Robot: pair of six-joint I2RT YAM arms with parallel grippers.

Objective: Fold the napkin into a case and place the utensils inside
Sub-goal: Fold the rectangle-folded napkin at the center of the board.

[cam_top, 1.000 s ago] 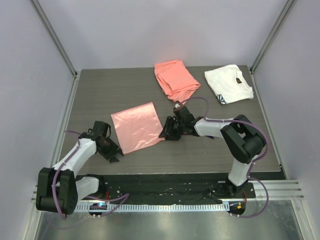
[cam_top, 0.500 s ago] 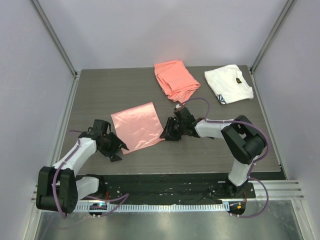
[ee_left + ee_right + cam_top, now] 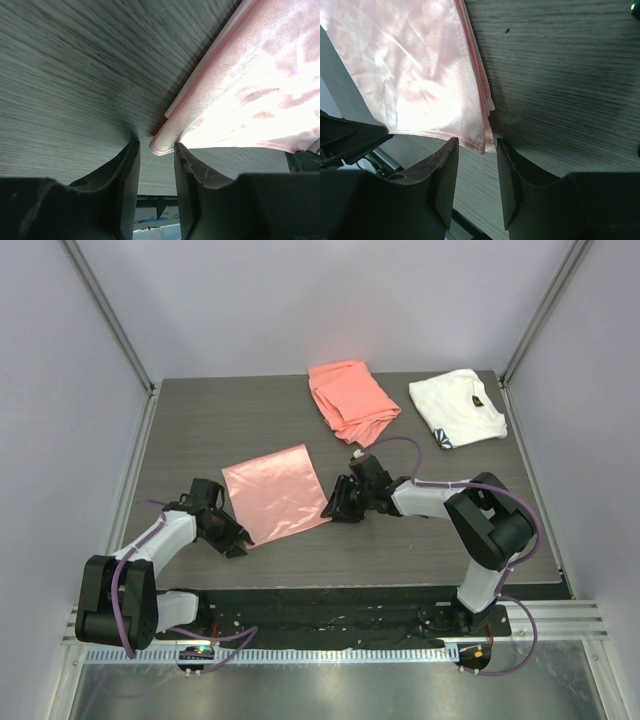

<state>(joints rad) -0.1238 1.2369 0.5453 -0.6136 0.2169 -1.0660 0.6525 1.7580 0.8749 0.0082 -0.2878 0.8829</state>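
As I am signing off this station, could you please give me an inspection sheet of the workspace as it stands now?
Surface: dark wood-grain table, no spills seen.
Job's things: pale-pink napkin lies flat, layered along one edge; utensils: nothing seen.
Clutter: coral cloth and white cloth with a dark mark, both at the far edge, apart from the napkin.
Grippers: left tool open, one near napkin corner between its fingers; right tool open, straddling the other near corner.
Cables: purple cables run along both arms, off the napkin.
Surroundings: pale walls on three sides; metal rail at the near edge.
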